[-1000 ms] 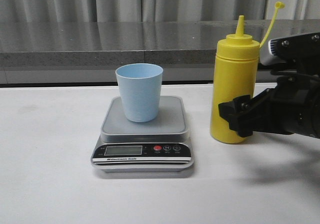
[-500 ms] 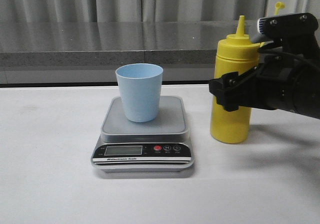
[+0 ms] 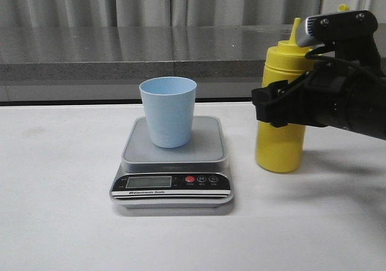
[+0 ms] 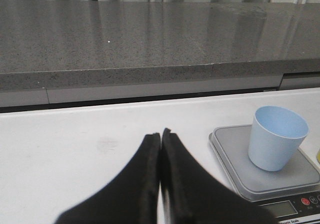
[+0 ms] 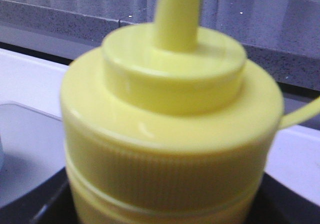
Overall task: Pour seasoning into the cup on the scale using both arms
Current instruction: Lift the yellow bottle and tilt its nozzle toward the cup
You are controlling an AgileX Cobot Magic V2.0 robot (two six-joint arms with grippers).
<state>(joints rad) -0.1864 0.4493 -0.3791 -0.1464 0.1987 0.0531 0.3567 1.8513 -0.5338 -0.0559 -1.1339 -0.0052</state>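
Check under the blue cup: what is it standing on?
The cup stands upright on the scale, on its grey platform behind the display. The patch of platform beneath its base is covered, and the cup's inside bottom is not visible.

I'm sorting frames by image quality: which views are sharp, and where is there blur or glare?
Front view: sharp; cup, scale crisp, soft shadows only. Left wrist view: sharp; mild sheen on the stone counter. Right wrist view: seasoning bottle fills the frame, blurred from closeness.
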